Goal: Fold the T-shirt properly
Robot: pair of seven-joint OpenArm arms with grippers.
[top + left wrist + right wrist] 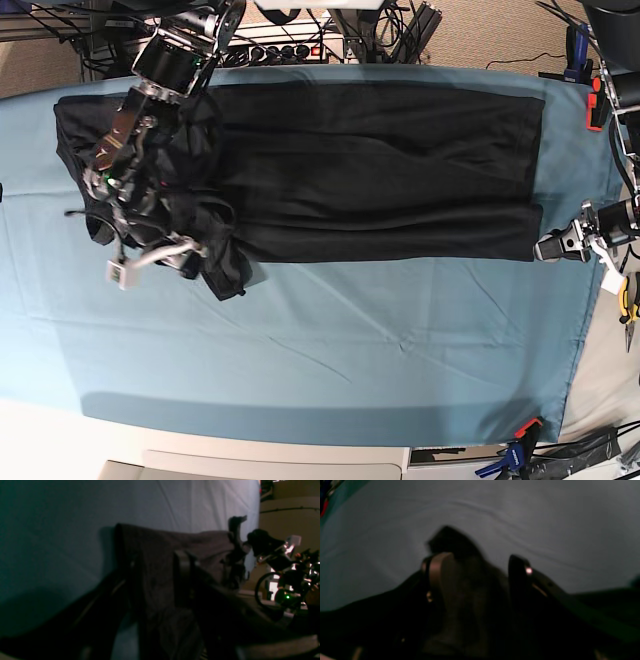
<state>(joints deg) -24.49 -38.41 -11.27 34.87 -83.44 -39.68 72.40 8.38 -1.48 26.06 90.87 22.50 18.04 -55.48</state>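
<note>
The T-shirt (370,170) lies stretched lengthwise across the far half of the counter (330,340), which is covered in a teal cloth; the body is flat with long soft creases, while the end on the base view's left is bunched into a dark heap. The left end effector (556,245) sits at the shirt's near corner on that view's right, at the straight hem edge; its wrist view shows dark fabric lying beyond its parted fingers (183,565), so it looks partly open and empty above the T-shirt, with that corner lying flat by itself. The right end effector (150,258) is over the crumpled sleeve end on the left; its wrist view shows the two fingers (437,567) standing wide apart with limp fabric in the gap but no pinch I can make out, so it reads as open, probably freed from or lining up on the bunch. Fabric is thin, matte, plain black, floppy, holds folds loosely; graphic not seen. The cloth is smooth with faint wrinkles. Fold looks partly done, left end needs flattening.
</note>
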